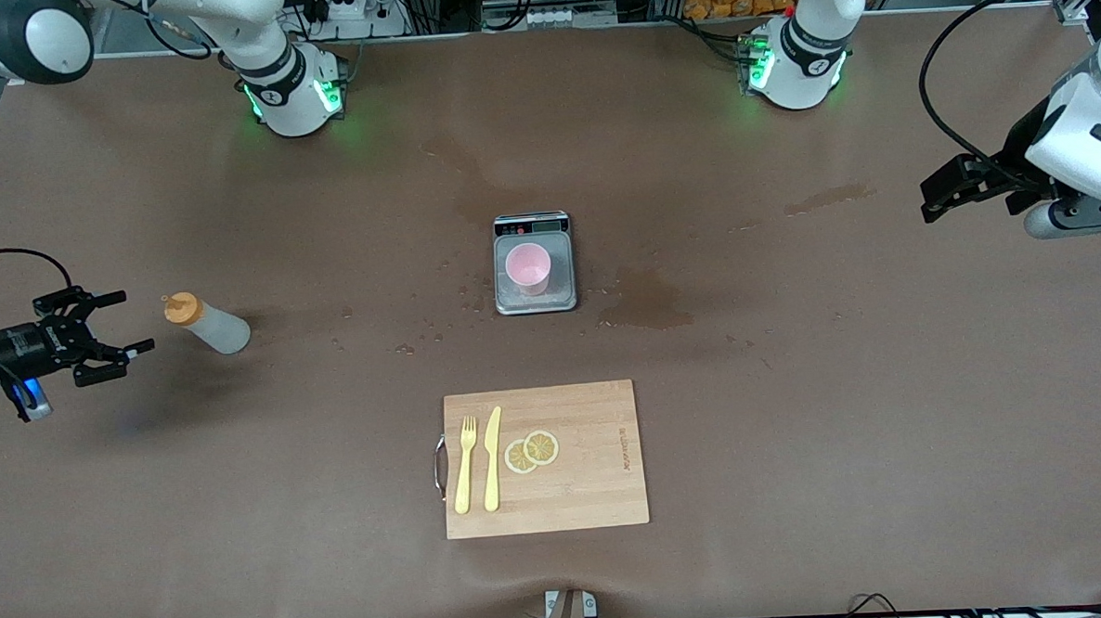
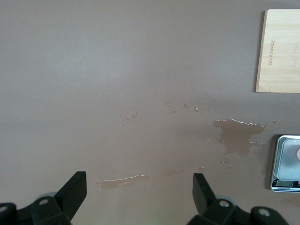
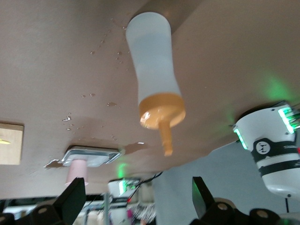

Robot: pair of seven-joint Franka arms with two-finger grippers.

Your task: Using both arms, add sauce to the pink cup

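The sauce bottle, whitish with an orange cap, stands upright on the table toward the right arm's end. It also shows in the right wrist view. My right gripper is open and empty, higher than the bottle and pointing at it, a short gap away; in its wrist view nothing lies between the fingers. The pink cup stands on a small scale at the table's middle and also shows in the right wrist view. My left gripper hangs open and empty over the left arm's end of the table, waiting.
A wooden cutting board lies nearer to the front camera than the scale. It holds a yellow fork, a yellow knife and two lemon slices. Wet patches and droplets lie around the scale.
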